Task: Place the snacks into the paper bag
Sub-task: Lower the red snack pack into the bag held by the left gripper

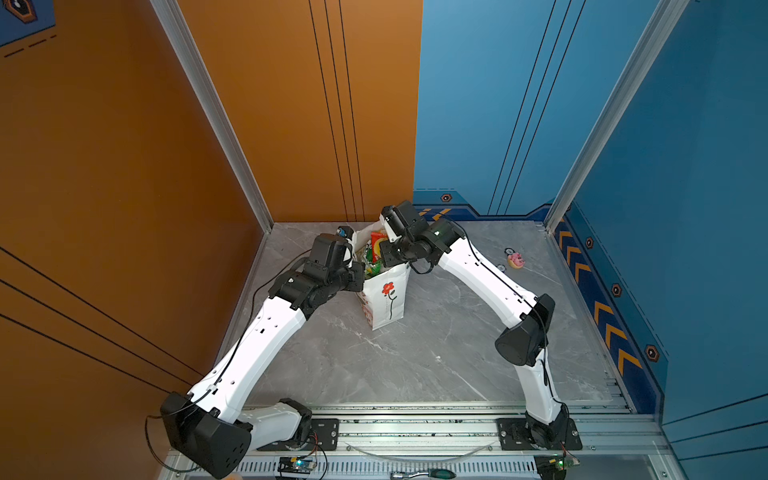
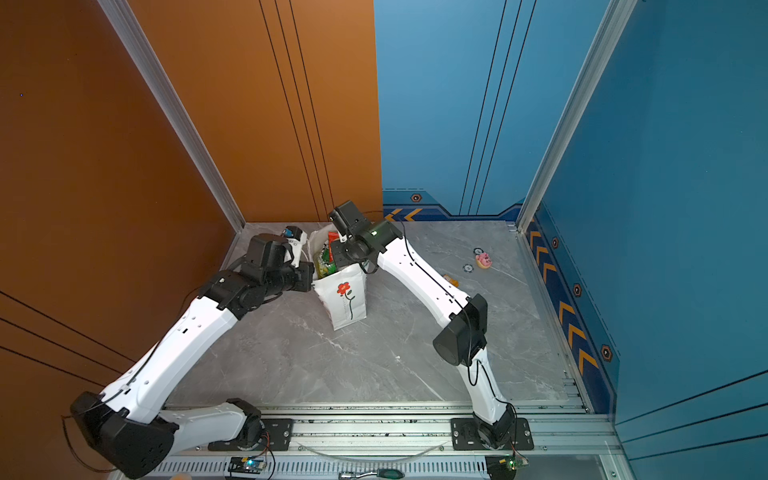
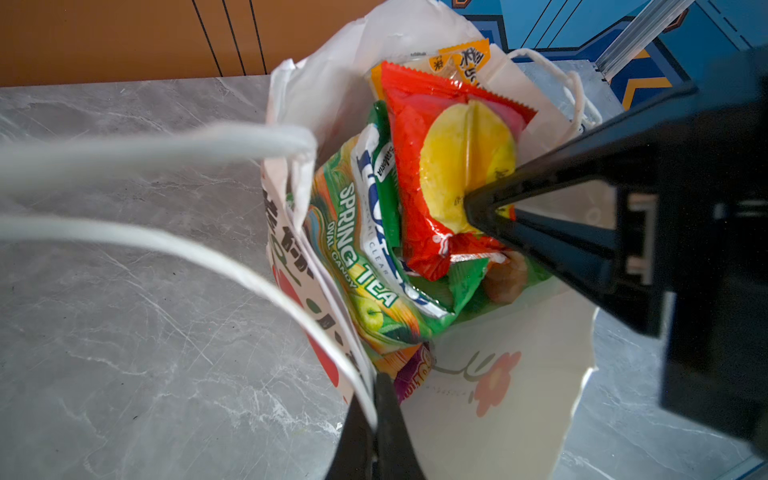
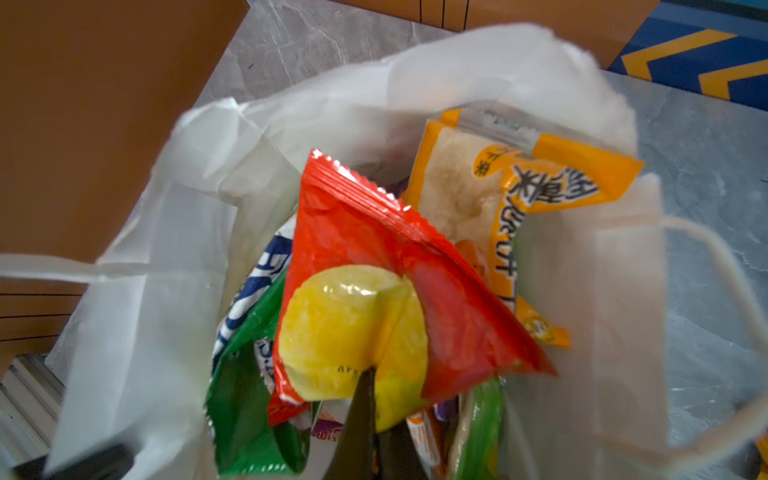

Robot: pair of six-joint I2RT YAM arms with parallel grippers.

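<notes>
Snacks (image 3: 365,257) fill the paper bag (image 1: 386,307) standing on the worktop (image 1: 415,365); my right claw (image 4: 371,380) is pinched tight on the red packet (image 4: 449,299) at its mouth, my left claw (image 3: 376,388) clamped on a cord handle (image 3: 166,147).

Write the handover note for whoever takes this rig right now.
Left gripper: shut on the bag's cord handle.
Right gripper: shut on the red packet, in the mouth of the upright paper bag.
Done: other snacks already lie inside the bag.
To do: release the red packet and withdraw; check the small orange thing by the right arm, possibly a snack. The pink toy is no snack.
</notes>
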